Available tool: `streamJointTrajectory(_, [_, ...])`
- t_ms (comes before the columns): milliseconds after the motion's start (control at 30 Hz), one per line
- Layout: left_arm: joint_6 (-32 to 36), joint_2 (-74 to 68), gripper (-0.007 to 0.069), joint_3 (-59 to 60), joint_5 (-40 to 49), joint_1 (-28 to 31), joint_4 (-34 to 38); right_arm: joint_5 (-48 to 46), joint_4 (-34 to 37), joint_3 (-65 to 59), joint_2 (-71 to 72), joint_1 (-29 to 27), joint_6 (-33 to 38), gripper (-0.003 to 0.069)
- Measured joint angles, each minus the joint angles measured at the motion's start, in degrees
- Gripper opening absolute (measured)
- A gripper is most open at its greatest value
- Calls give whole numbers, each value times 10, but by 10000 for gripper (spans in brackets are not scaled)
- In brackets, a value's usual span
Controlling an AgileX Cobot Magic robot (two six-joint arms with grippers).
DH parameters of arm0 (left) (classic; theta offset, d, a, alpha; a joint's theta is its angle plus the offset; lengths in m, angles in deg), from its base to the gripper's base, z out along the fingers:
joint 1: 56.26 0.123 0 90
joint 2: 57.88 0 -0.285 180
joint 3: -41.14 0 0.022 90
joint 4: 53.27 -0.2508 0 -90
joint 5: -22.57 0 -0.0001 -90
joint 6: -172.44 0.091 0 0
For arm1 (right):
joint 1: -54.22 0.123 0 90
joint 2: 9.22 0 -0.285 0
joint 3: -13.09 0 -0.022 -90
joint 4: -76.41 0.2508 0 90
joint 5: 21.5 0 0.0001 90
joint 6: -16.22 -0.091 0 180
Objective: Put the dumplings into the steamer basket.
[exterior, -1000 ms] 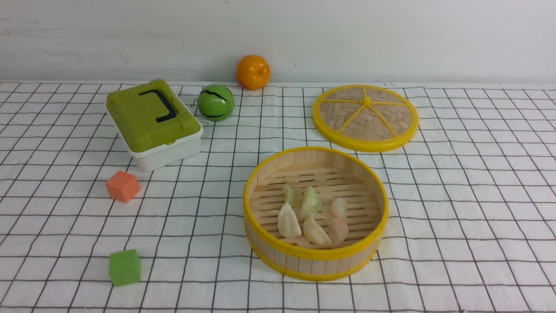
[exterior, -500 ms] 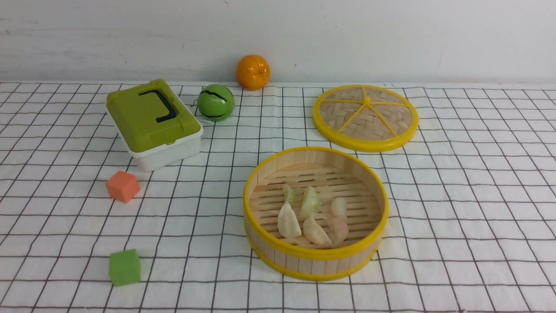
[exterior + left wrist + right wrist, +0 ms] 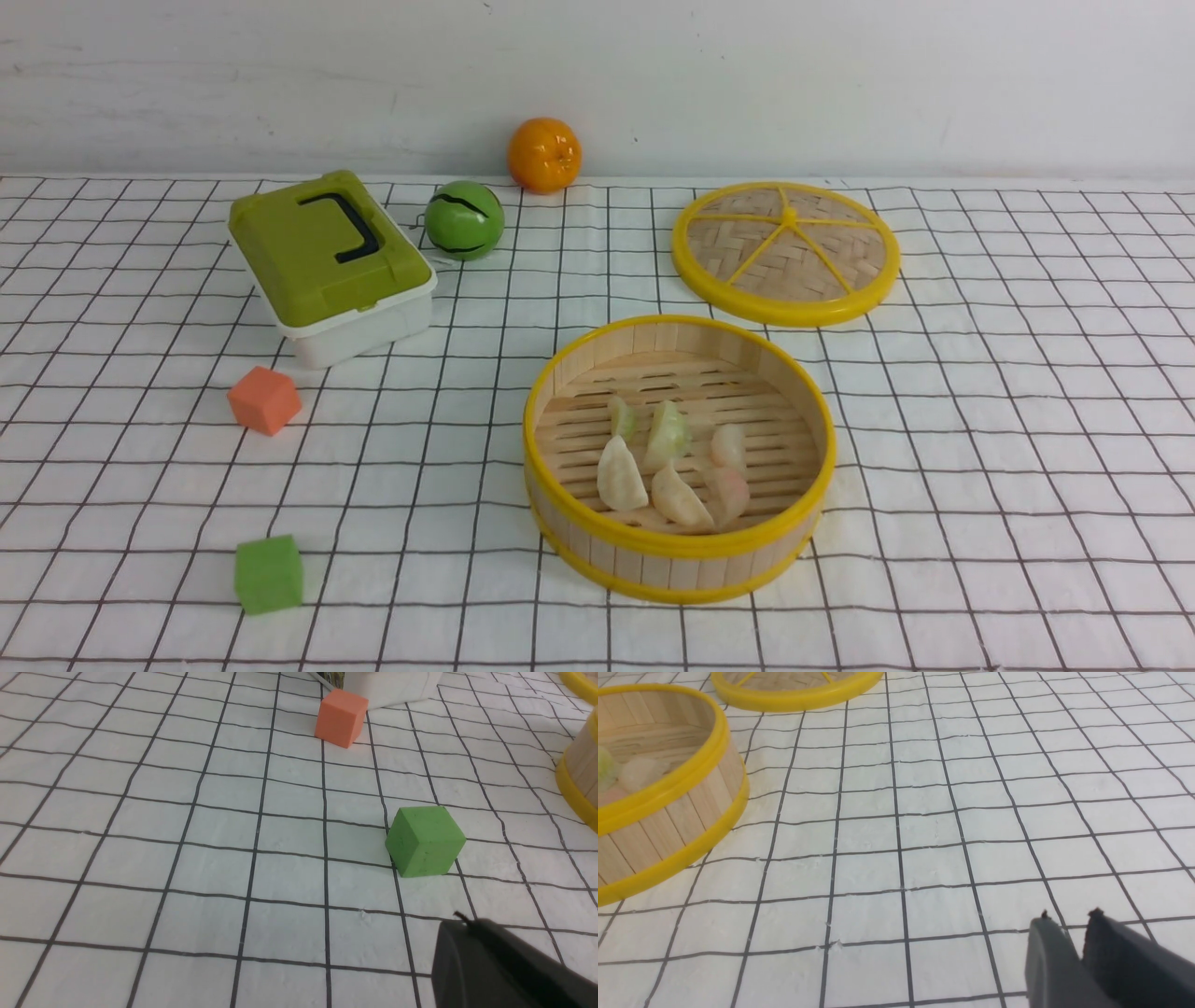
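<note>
So the basket (image 3: 679, 541) is sat near the middle of the checked cloth (image 3: 980, 448), a bit to the right, and all six dumplings (image 3: 667, 462) can be counted inside it, bunched on the slatted floor toward the near wall. Two greenish ones are at the far side of the bunch, pinkish ones on the right, a cream one at the near left. Some are touching each other.

The lid (image 3: 786, 252) is laid flat further back and to the right, apart from the basket. A green-topped box (image 3: 331, 264) is seen far left, with a green ball (image 3: 464, 220) just beside it and an orange (image 3: 544, 155) against the wall. An orange cube (image 3: 264, 399) is found near the box, and a green cube (image 3: 269, 574) well nearer on the left.

Neither arm is shown in the front view. The left gripper (image 3: 467, 926) is only seen as one dark block over bare cloth near the green cube, fingers pressed together, nothing held. The right gripper (image 3: 1071, 921) is hung over empty squares to the right of the basket, with just a narrow gap between its fingers (image 3: 1048, 952) and nothing between them.
</note>
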Motion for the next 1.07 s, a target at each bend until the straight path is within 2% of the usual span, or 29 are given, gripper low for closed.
streamJointTrajectory(1067, [0, 0, 17, 0, 0, 0, 1, 0, 0, 0, 0, 0, 0, 158])
